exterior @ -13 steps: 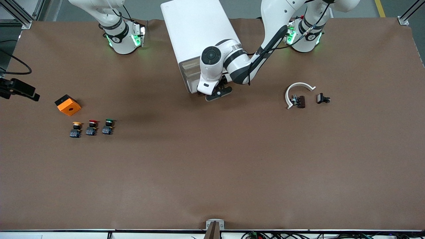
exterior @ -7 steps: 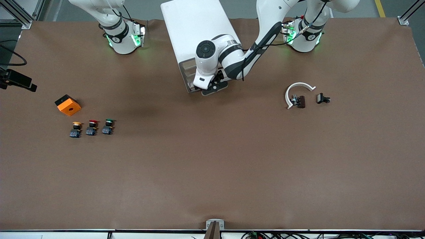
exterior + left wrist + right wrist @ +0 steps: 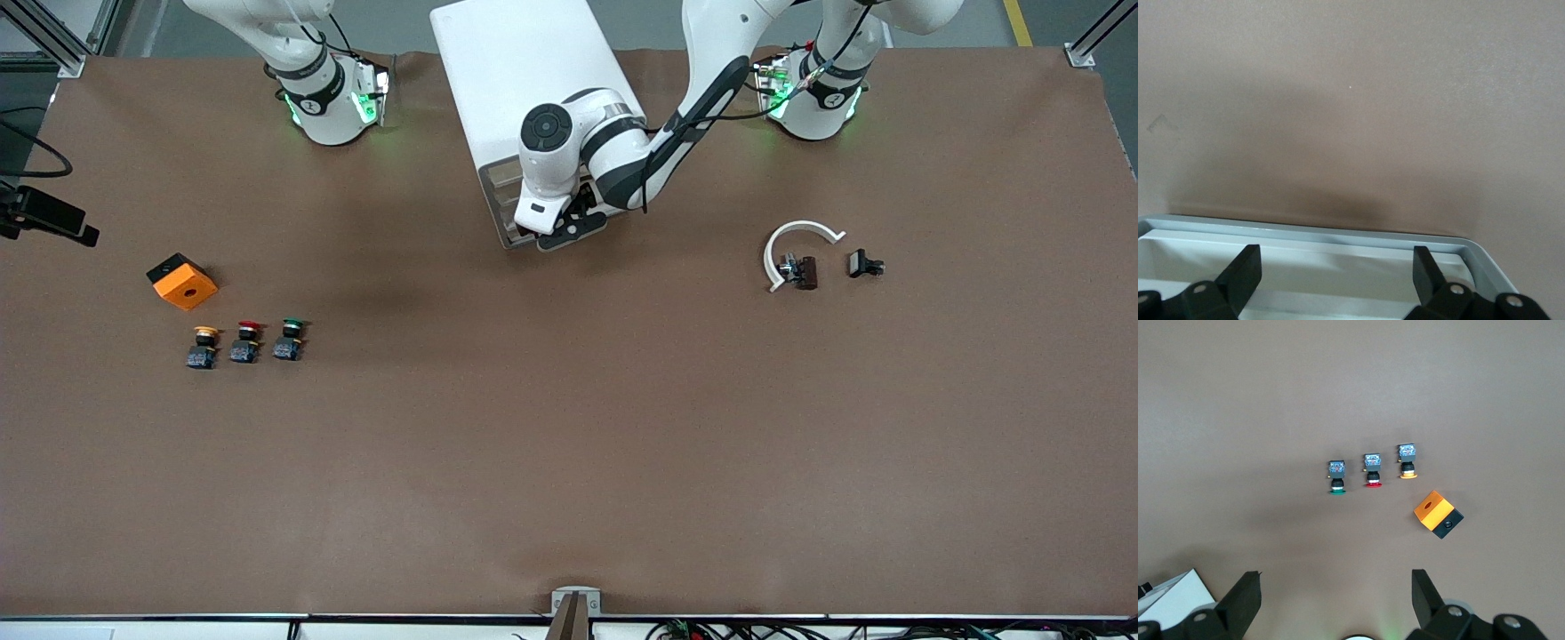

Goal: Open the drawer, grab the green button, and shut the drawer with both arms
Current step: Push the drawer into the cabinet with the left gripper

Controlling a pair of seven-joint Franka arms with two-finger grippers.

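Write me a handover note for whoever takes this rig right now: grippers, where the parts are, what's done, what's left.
Left gripper: fingers open, at the front of the white drawer unit, holding nothing.
Right gripper: fingers open, empty, up over the table; that arm waits.
Green button: on the table toward the right arm's end, in a row with the red button and yellow button, beside the orange box.
Done: no button picked up.
Left: drawer work, take green button.

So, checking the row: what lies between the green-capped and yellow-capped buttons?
Only the red-capped button lies between the green-capped button and yellow-capped button, in the front view.
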